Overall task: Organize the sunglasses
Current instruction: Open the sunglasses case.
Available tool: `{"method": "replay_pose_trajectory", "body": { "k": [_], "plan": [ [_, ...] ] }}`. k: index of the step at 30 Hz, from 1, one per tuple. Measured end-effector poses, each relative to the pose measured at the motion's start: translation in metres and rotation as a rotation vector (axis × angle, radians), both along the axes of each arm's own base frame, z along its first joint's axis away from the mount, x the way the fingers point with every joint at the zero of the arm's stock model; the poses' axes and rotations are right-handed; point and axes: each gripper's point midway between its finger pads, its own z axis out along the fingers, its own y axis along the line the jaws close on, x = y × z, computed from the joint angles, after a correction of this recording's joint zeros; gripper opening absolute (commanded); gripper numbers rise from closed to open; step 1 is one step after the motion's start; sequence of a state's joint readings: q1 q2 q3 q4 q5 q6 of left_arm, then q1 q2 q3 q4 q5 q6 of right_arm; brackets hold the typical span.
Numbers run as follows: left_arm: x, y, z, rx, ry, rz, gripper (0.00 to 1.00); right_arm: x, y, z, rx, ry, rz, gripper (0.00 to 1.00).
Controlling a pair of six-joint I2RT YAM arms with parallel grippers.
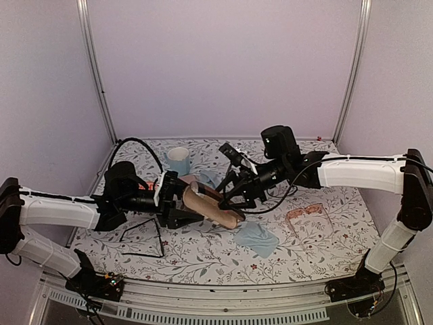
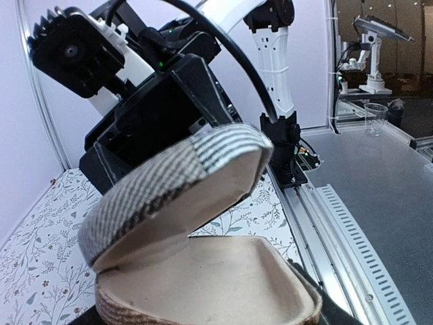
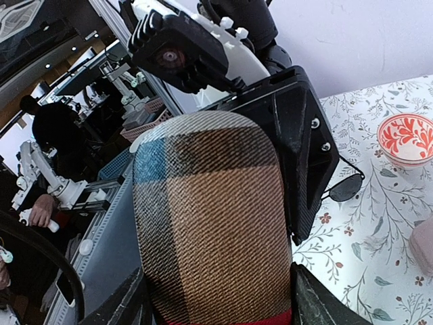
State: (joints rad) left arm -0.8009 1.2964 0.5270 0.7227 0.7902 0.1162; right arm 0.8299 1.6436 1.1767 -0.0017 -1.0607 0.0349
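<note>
The left gripper (image 1: pixel 177 203) clamps the brown case (image 1: pixel 213 210); the right gripper (image 1: pixel 235 198) brackets its lid (image 3: pixel 210 217), grip unclear. The lid should swing wide, base steady.

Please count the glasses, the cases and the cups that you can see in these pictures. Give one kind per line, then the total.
Glasses: 2, the black wire pair and the pale pink pair
Cases: 2, the brown case and the pink case
Cups: 2, the light blue cup and the clear cup
Total: 6
</note>
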Motion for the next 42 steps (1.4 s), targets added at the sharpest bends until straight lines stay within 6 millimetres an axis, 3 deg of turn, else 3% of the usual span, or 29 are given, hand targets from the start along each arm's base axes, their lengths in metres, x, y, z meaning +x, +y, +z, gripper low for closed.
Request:
{"method": "replay_pose_trajectory", "body": {
  "k": [18, 24, 27, 33, 38, 42],
  "plan": [
    [-0.005, 0.004, -0.009, 0.035, -0.05, -0.011, 0.0, 0.005, -0.006, -0.002, -0.012, 0.117, 0.02, 0.7],
    [-0.023, 0.009, -0.025, 0.064, -0.031, -0.087, 0.0, 0.054, -0.025, -0.012, -0.053, 0.138, -0.144, 0.75],
    [-0.026, 0.009, -0.023, 0.055, -0.034, -0.104, 0.0, 0.064, -0.029, -0.015, -0.068, 0.135, -0.188, 0.8],
    [-0.019, 0.007, -0.02, 0.036, 0.005, -0.076, 0.0, 0.058, -0.034, -0.013, -0.081, 0.079, -0.219, 0.83],
    [-0.008, 0.005, -0.02, 0.023, 0.073, -0.033, 0.0, 0.048, -0.046, 0.012, -0.056, -0.077, -0.285, 0.83],
    [-0.002, 0.004, -0.017, 0.006, 0.111, -0.01, 0.0, 0.037, -0.044, 0.023, -0.046, -0.186, -0.302, 0.78]
  ]
}}
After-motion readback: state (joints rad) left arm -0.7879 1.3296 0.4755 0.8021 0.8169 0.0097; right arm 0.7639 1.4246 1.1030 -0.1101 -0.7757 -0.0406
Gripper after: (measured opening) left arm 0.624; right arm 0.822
